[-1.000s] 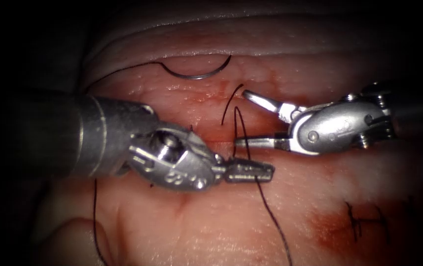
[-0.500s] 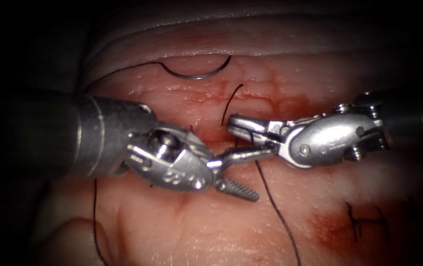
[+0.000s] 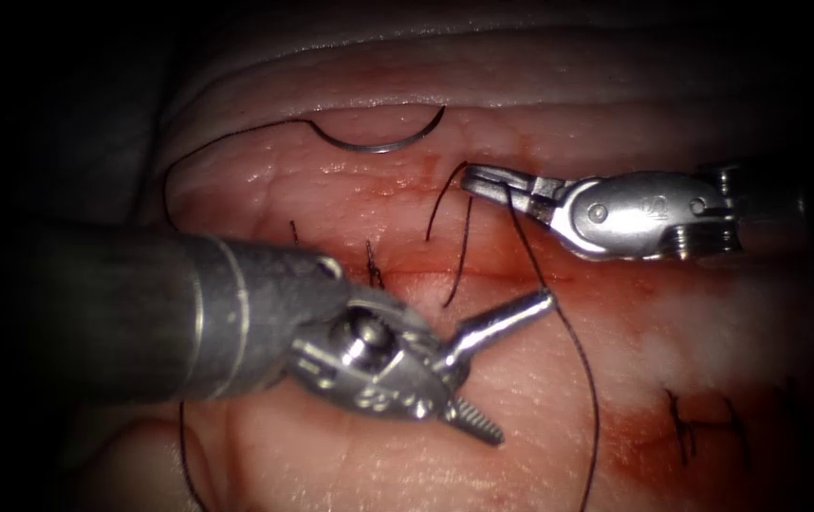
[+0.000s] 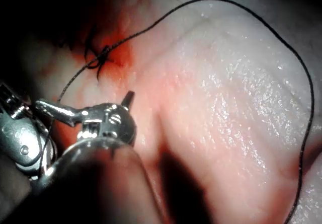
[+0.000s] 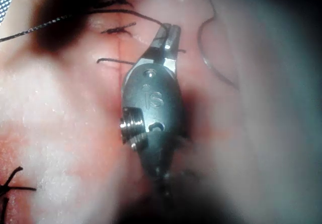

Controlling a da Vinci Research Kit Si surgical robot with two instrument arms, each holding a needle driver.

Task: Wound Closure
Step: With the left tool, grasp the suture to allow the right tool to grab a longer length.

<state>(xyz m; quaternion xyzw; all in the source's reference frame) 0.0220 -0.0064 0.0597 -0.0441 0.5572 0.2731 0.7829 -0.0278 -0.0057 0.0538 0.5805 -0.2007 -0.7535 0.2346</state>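
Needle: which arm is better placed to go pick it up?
Probably left. The left tool has open, empty jaws; the right tool is shut on the thread. The needle lies free on the tissue above the cut.

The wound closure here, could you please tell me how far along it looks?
Done: a tied stitch sits at the cut's left end. In hand: the right tool has its jaws shut on the thread, which loops down over the tissue. The left tool is open and holds nothing. The needle lies free on the tissue above the cut, not in it. Left: the cut's middle and right, open, with loose thread ends.
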